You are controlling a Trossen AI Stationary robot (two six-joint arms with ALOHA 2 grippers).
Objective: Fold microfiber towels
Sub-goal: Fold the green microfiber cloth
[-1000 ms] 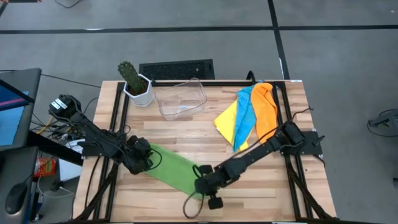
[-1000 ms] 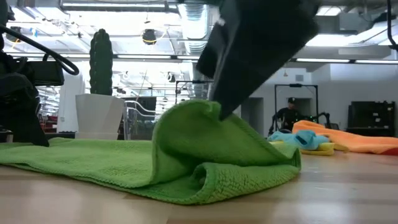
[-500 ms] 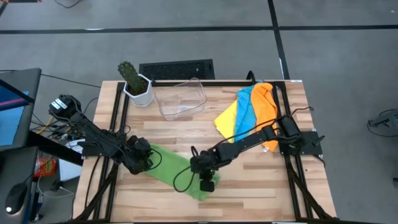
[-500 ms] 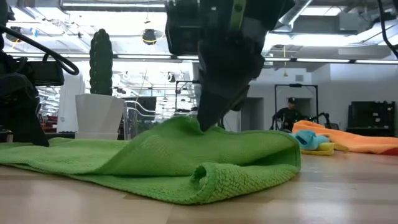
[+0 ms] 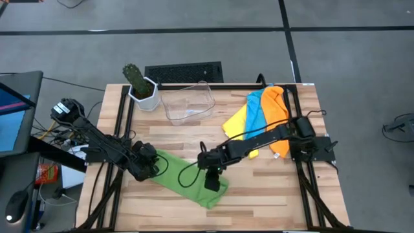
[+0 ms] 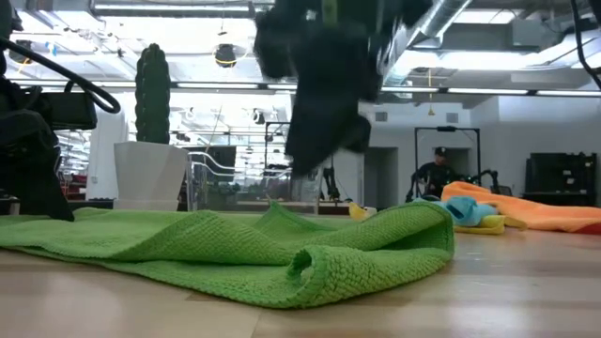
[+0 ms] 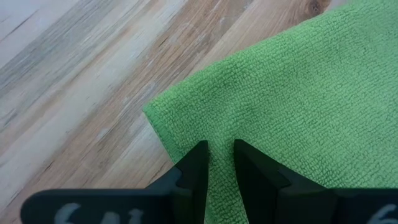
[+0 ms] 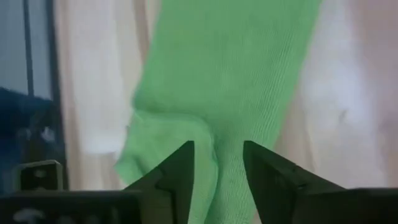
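The soft green microfiber towel point(image 5: 187, 179) lies rumpled, half-folded on the bench; left pincer point(image 7: 216, 163) hovers near its corner, right pincer point(image 5: 211, 180) hovers open.

Bare table point(image 5: 272, 188) beside green towel point(image 5: 187, 178); bin point(image 5: 187, 102), cactus pot point(image 5: 142, 87), towel pile point(image 5: 262, 116) crowd far edge.
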